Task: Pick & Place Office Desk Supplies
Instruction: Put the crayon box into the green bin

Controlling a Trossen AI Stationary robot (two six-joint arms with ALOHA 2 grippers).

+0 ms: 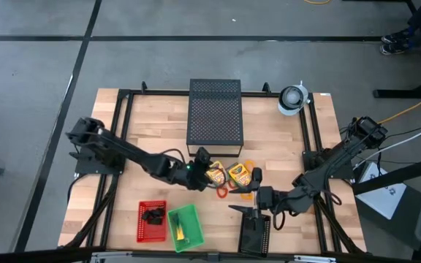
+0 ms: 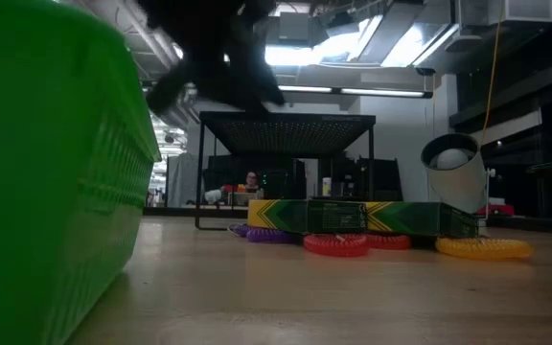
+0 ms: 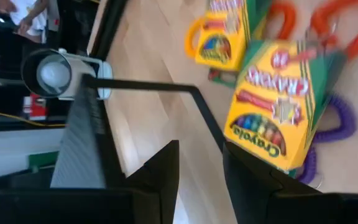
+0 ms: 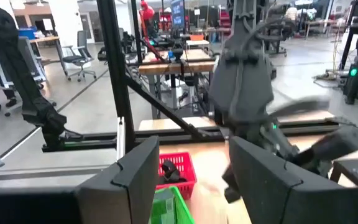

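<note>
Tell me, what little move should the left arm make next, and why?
Probably ease down over the nearer crayon box. The left gripper hovers beside it with jaws open and empty, the box lying just ahead of them, while the green basket waits on the table.

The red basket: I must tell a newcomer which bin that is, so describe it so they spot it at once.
Start at the big black perforated box at the table's far middle and come straight to the near edge. Two small baskets sit side by side there, left of a black tray. The red basket is the left one, holding black clips; its neighbour is green.
</note>
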